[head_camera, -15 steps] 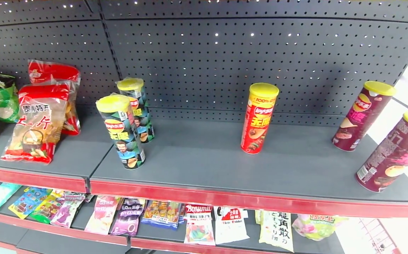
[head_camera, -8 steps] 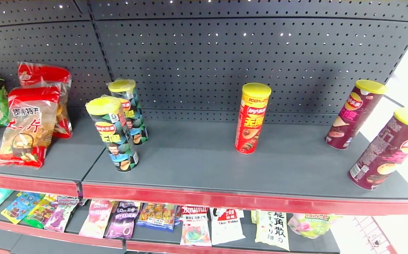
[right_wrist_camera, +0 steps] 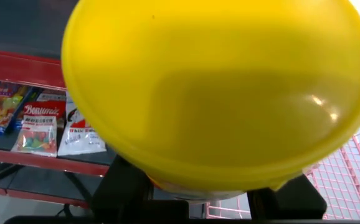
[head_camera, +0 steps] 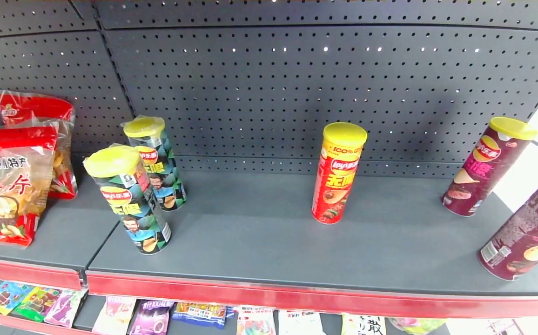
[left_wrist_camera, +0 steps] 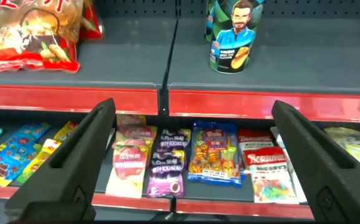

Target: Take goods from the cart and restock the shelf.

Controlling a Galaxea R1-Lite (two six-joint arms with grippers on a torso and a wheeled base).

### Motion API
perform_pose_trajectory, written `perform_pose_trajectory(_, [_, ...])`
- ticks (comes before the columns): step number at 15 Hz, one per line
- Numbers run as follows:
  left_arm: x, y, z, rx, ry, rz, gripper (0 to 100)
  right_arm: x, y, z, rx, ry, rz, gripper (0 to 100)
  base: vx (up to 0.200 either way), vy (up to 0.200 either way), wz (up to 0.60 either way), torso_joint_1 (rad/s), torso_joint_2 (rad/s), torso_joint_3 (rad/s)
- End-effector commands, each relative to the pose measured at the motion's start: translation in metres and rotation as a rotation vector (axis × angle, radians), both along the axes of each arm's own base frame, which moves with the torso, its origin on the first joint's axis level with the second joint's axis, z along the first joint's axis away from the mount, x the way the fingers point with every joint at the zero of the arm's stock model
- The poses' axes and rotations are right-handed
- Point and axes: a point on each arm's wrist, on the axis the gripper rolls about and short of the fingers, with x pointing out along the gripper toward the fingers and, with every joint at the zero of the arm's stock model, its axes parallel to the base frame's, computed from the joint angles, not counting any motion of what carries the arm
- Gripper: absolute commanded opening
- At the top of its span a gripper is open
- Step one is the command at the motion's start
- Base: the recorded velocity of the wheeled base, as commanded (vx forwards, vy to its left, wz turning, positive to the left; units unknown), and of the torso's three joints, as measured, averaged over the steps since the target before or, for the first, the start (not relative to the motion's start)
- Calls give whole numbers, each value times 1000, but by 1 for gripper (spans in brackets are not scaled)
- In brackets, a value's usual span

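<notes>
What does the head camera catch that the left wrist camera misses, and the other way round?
Head camera's extras: the red chip can, two purple cans at the right end and the rear teal can. Left wrist camera's extra: the left gripper, fingers spread open. Shared: the front teal can, the red snack bag, the red shelf edge and the lower-shelf packets.
</notes>
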Motion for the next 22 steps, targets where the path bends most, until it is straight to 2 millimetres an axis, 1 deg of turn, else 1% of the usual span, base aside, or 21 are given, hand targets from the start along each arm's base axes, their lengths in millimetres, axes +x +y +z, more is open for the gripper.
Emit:
perform_pose_trajectory(1, [0, 0, 0, -10, 1, 1, 100, 0, 0, 1, -1, -16, 4, 0, 0, 0, 0, 0, 0, 0])
perform_pose_trajectory(2, [0, 0, 0, -5, 0, 1, 100, 0, 0, 1, -1, -31, 7, 0, 0, 0, 0, 0, 0, 0])
perform_pose_trajectory(3, [0, 0, 0, -4, 6, -1, 100, 1, 0, 3, 3, -40, 70, 0, 0, 0, 0, 0, 0, 0])
perform_pose_trajectory(5, [1, -1, 1, 13, 12, -28, 100, 1, 0, 12, 9, -49, 141, 0, 0, 0, 0, 0, 0, 0])
perform_pose_trajectory(6, [-1, -2, 9, 28, -25, -109, 100, 2, 0, 15, 16, -38, 183, 0, 0, 0, 0, 0, 0, 0])
perform_pose_trajectory(7, [-3, -5, 65, 30, -69, -228, 100, 3, 1, 15, 29, -25, 242, 0, 0, 0, 0, 0, 0, 0])
perform_pose_trajectory(8, [9, -6, 110, 3, -26, -301, 100, 3, 1, 14, 34, -20, 269, 0, 0, 0, 0, 0, 0, 0])
perform_pose_trajectory(9, [21, -8, 139, 7, -19, -382, 100, 3, 1, 12, 34, -15, 273, 0, 0, 0, 0, 0, 0, 0])
perform_pose_trajectory(10, [37, -11, 148, 58, 17, -511, 100, 4, 1, 13, 34, -9, 273, 0, 0, 0, 0, 0, 0, 0])
perform_pose_trajectory(11, [48, -13, 148, 141, 34, -644, 100, 5, 1, 13, 35, -3, 273, 0, 0, 0, 0, 0, 0, 0])
perform_pose_trajectory(12, [66, -15, 148, 159, 79, -746, 100, 5, 1, 12, 36, 1, 272, 0, 0, 0, 0, 0, 0, 0])
perform_pose_trajectory(13, [86, -16, 154, 149, 118, -808, 100, 5, 1, 12, 36, 2, 272, 0, 0, 0, 0, 0, 0, 0])
perform_pose_trajectory(15, [128, -20, 157, 174, 187, -868, 100, 5, 1, 11, 36, 10, 272, 0, 0, 0, 0, 0, 0, 0])
perform_pose_trajectory(17, [169, -44, 165, 195, 204, -984, 100, 6, 1, 8, 36, 21, 272, 0, 0, 0, 0, 0, 0, 0])
perform_pose_trajectory(19, [206, -75, 168, 226, 192, -1045, 100, 6, 1, 6, 35, 33, 270, 0, 0, 0, 0, 0, 0, 0])
perform_pose_trajectory(20, [216, -88, 168, 236, 185, -1076, 100, 7, 1, 6, 35, 36, 269, 0, 0, 0, 0, 0, 0, 0])
perform_pose_trajectory(21, [231, -109, 167, 244, 198, -1101, 100, 7, 1, 6, 36, 36, 267, 0, 0, 0, 0, 0, 0, 0])
perform_pose_trajectory(22, [243, -124, 167, 245, 214, -1097, 100, 7, 1, 6, 34, 36, 266, 0, 0, 0, 0, 0, 0, 0])
